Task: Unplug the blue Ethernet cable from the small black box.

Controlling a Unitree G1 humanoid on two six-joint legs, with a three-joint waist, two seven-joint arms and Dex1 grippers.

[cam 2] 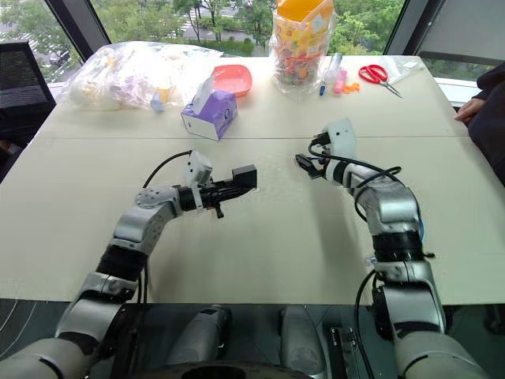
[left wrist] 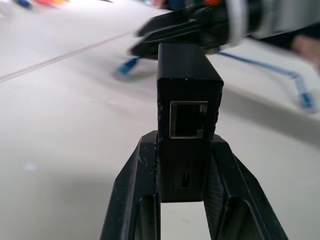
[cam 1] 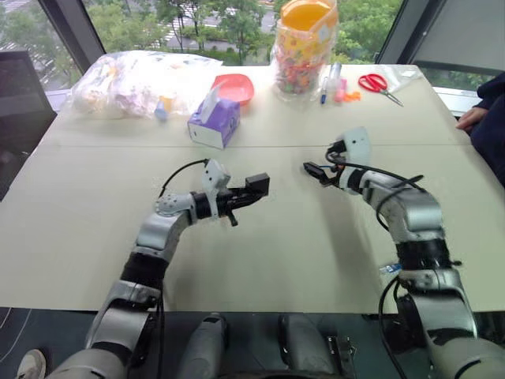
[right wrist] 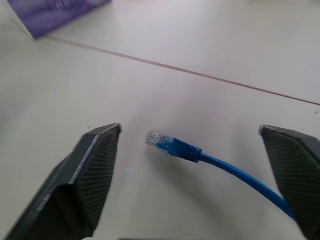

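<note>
The small black box (left wrist: pixel 189 112), port empty, sits clenched in the left gripper (cam 1: pixel 251 192); the blue Ethernet cable (right wrist: pixel 200 155) lies freed between the right gripper (right wrist: pixel 190 145)'s spread fingers.

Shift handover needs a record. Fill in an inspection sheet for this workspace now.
Surface: pale table, a seam across it.
Job's things: small black box, port empty; blue Ethernet cable unplugged, lying on the table.
Clutter: purple tissue box, red bowl, bagged items, candy jar, markers, scissors.
Grippers: left gripper shut on the box; right gripper open over the plug.
Cables: black arm cables.
Surroundings: windows, trees; person's hand at the table's edge.
</note>
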